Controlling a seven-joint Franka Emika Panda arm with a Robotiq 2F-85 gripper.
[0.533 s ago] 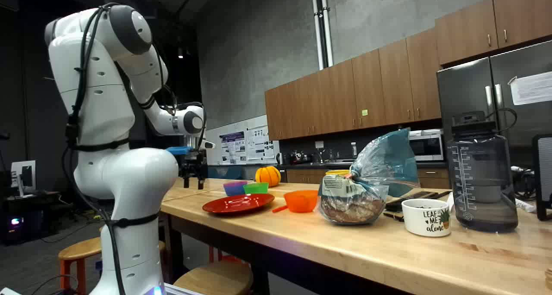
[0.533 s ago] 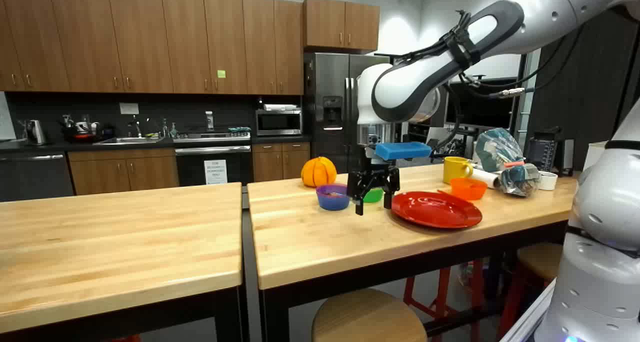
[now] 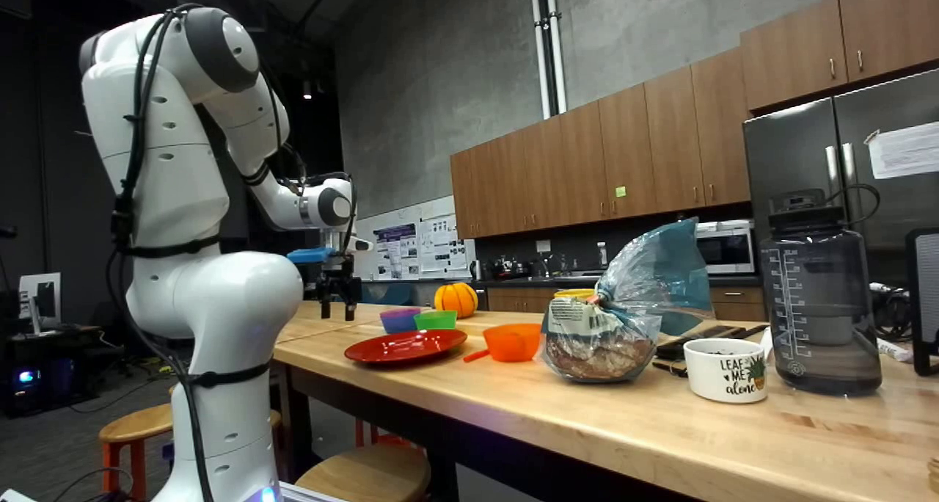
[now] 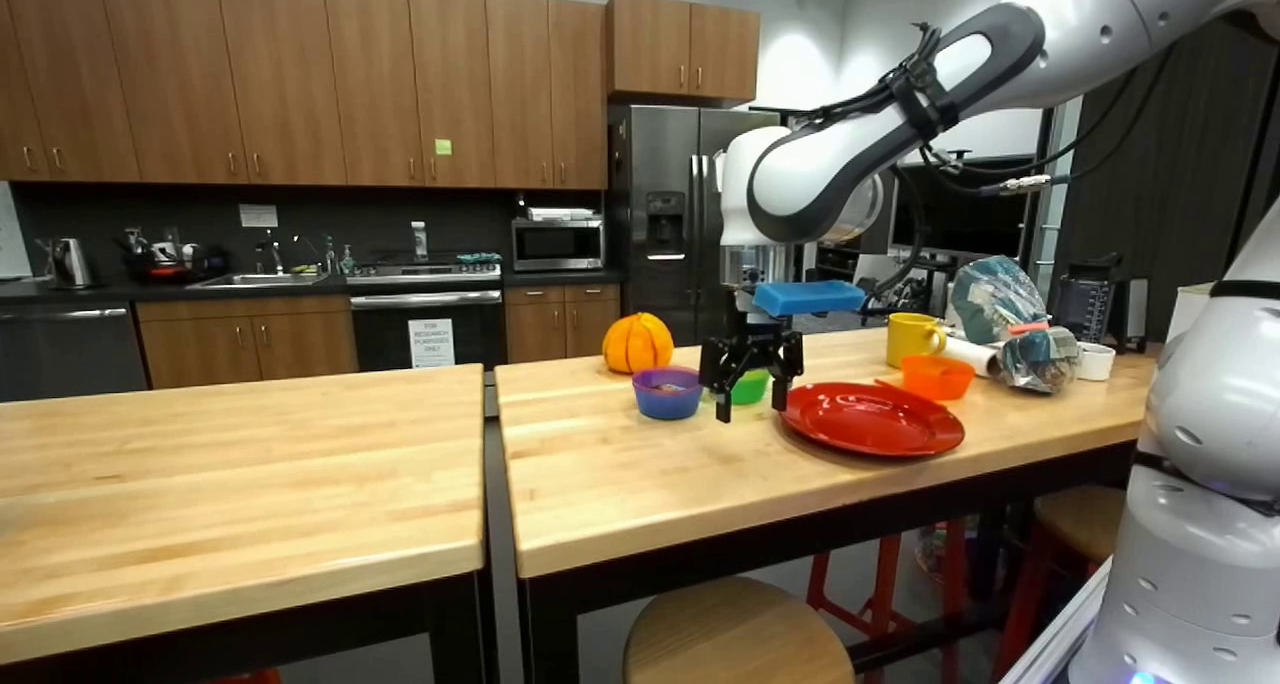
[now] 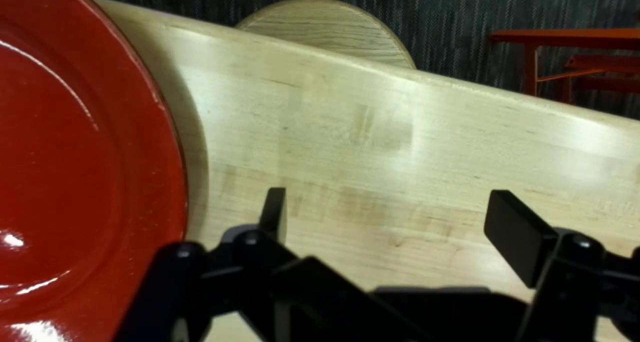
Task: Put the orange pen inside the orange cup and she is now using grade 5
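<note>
Bare pincer [image 5: 390, 222] spread wide, pen [image 3: 476, 355] outside the cup [image 3: 511, 343]

Nothing in its grip! The fingers [image 5: 520, 236] stand well apart, only table [image 5: 370, 137] showing between them in the wrist view, and the tips seem to hang above it, touching nothing. Close on one side lies the plate [image 5: 60, 172]; in an exterior view the green bowl [image 4: 750, 389] sits behind the pincer, the blue bowl [image 4: 667, 401] off beside it. Past the plate, in both exterior views, there's the cup, upright on the table, and the pen, as I take that slim orange stick, lying flat, one end near the plate, the other right by the cup, touching or not I can't tell. So the tally: pen not gripped, pen not in the cup, the whole job left. Next, by my reckoning, it's across the plate, down on that pen, grip, lift and drop it in
</note>
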